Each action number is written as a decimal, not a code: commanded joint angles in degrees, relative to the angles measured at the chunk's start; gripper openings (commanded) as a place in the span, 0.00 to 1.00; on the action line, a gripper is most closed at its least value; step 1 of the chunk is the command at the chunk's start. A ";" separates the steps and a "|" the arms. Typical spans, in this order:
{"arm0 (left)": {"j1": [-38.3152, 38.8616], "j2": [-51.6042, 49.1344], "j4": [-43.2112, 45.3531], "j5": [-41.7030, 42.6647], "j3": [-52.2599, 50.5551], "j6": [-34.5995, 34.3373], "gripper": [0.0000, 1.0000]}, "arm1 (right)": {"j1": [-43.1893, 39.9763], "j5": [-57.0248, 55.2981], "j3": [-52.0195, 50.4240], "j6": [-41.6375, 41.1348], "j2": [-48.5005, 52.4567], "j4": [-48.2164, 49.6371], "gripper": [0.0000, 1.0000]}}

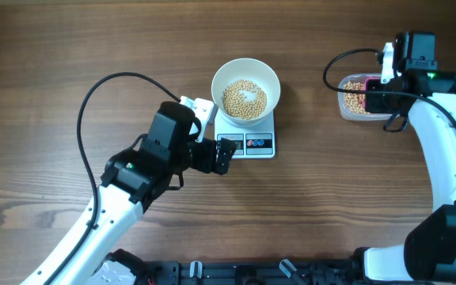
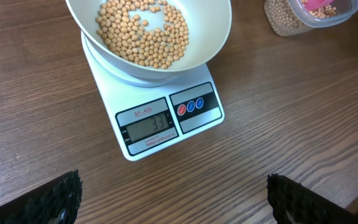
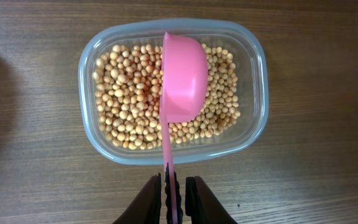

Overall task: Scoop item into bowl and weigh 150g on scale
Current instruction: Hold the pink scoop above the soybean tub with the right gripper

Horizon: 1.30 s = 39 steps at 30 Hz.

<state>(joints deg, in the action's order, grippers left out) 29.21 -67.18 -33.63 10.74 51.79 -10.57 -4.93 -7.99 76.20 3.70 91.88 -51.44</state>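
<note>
The white bowl (image 1: 217,79) sits on the white scale (image 1: 260,146) at the table's middle, holding a layer of tan beans (image 1: 244,99). The scale's display (image 2: 146,127) shows what looks like 33. My left gripper (image 2: 173,199) hovers open just in front of the scale, nothing between its fingers. At the far right, my right gripper (image 3: 174,186) is over the near rim of a clear tub (image 3: 253,62) of beans (image 3: 126,99). A pink scoop (image 3: 182,81) lies on its side in the tub. Its handle runs between my right jaws, and a narrow gap shows on each side.
The clear tub (image 1: 353,105) stands on the wooden table right of the scale, apart from it. A black cable (image 1: 101,87) loops over the table left of the bowl. Another cable (image 1: 335,63) arcs beside the tub.
</note>
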 commanded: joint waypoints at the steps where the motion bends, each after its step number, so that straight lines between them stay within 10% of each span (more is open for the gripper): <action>1: 0.24 -0.11 0.02 -0.33 -0.07 1.11 1.00 | -0.02 -1.01 -0.02 -0.92 -1.36 -0.55 0.16; 39: 0.24 -0.11 0.00 -0.33 -0.07 1.11 1.00 | -0.02 -1.01 1.38 -2.38 -1.42 -1.84 0.10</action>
<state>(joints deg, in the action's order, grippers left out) 29.21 -67.20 -33.63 10.74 51.79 -10.57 -4.93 -7.99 76.20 2.20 91.85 -53.15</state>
